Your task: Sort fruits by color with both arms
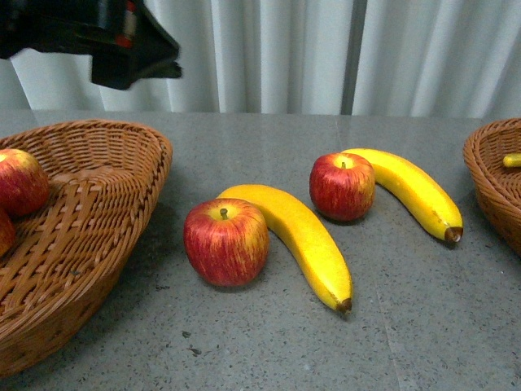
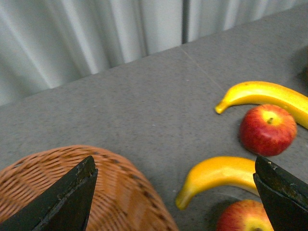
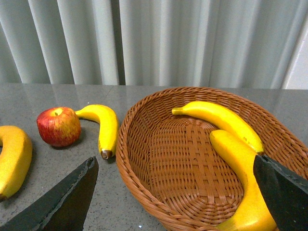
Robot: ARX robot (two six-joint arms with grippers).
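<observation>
You have two apples and two bananas lying unsorted on the worktop point(image 1: 269, 350). The near apple point(image 1: 225, 242) touches the near banana point(image 1: 301, 236), and the far apple point(image 1: 342, 186) touches the far banana point(image 1: 411, 189). The left basket point(image 1: 122, 163) holds apples; the right basket point(image 3: 144, 144) holds bananas. Your left tool point(image 2: 174, 163) and right tool point(image 3: 174, 163) are both spread wide and empty. Because each pair touches, closing on one fruit may shove its neighbour, and a glossy apple could roll or slip.

Grey speckled tabletop point(image 1: 326, 138), pale pleated curtains point(image 1: 277, 49).
</observation>
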